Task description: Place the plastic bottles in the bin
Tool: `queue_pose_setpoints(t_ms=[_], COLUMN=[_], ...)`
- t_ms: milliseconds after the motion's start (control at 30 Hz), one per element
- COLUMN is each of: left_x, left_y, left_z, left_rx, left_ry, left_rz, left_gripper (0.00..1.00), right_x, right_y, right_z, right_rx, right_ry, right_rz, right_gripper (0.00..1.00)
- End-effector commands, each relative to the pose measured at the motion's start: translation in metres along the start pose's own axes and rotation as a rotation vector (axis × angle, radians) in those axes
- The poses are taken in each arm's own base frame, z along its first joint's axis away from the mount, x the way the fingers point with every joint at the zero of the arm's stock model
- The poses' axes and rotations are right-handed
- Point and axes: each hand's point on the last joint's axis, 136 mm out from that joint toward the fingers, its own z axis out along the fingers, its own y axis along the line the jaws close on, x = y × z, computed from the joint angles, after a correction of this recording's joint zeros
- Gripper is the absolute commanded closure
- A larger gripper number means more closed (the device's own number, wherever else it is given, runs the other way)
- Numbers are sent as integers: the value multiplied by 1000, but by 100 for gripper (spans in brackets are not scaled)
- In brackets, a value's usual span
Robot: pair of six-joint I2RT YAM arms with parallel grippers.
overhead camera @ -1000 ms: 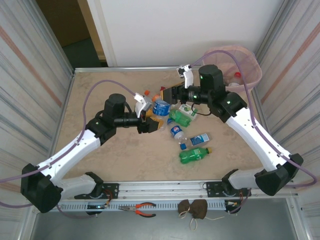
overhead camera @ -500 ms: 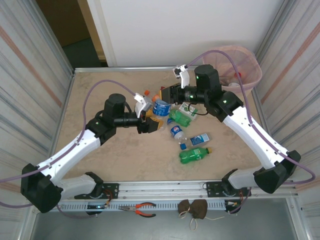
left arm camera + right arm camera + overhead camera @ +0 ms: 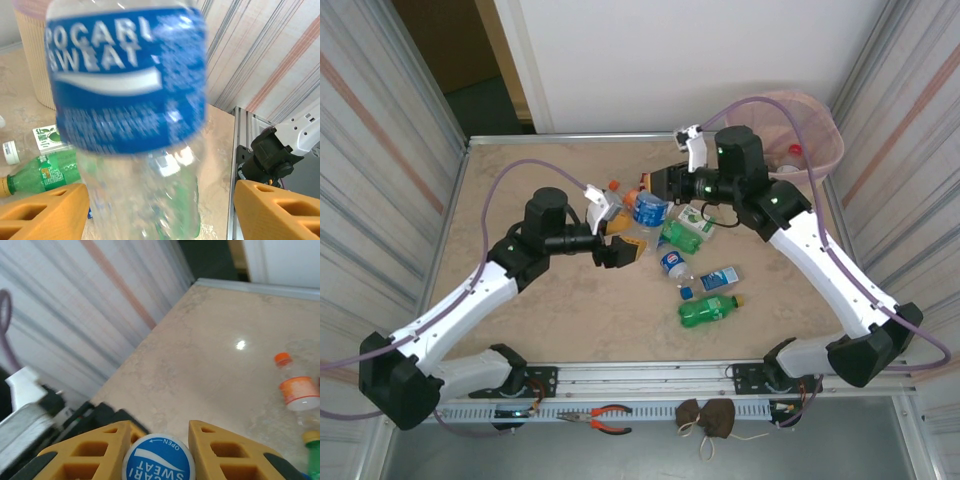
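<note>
Right end effector (image 3: pixel 658 183) has clamped down over the last second on the Pocari Sweat bottle (image 3: pixel 648 210), while the left end effector (image 3: pixel 617 248) has let its jaws spread; looks like a mid-air handover to me. From the right wrist you can see the blue cap pinched tight between the two orange fingers (image 3: pixel 87 452), so that side has the bottle by its top. From the left wrist the bottle (image 3: pixel 125 100) hangs between the orange fingers (image 3: pixel 280 210) with a clear gap on one side, so that end effector is open and, as far as I can tell, no longer gripping. Makes sense: the bin (image 3: pixel 830 135) stands at the far right corner on the tabletop (image 3: pixel 540 180), well within the right arm's reach and a stretch for the left, so passing it over saves trouble. Still lots left: a green bottle (image 3: pixel 708 310) lies near the front, an orange-capped bottle (image 3: pixel 615 187) sits by the pile and a few more lie between the arms. My guess for next: the left backs off and the right swings to the bin; a grip by the cap could let the bottle swing.
</note>
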Motion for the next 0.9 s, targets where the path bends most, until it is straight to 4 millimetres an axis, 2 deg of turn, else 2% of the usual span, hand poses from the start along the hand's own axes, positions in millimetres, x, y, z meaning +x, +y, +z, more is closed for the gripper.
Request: queue_pose_setpoints(t_ms=[0, 200, 500, 600, 700, 767, 800, 867], left_x=[-14, -13, -13, -12, -12, -11, -11, -10], left_y=[-8, -9, -8, -7, -6, -6, -6, -6], left_z=[-9, -11, -13, -12, -11, -10, -10, -9], left_rx=[0, -8, -13, -17, -17, -14, -12, -9], left_ry=[-52, -56, -61, -61, -62, -60, -59, -58], left_rz=[45, 44, 45, 43, 42, 40, 37, 35], left_gripper=[23, 23, 23, 23, 23, 23, 23, 23], right_x=[-33, -70, -134, -149, -157, -157, -166, -170], right_y=[-7, -53, -126, -149, -175, -196, -198, -214], right_z=[-33, -83, -177, -200, -211, -210, -214, -215], right_rx=[71, 251, 592, 693, 783, 837, 862, 911], right_ry=[-97, -198, -385, -417, -412, -380, -388, -363], right_rz=[-59, -83, -160, -192, -226, -248, -283, -310], right_gripper=[72, 71, 72, 72, 72, 72, 72, 72])
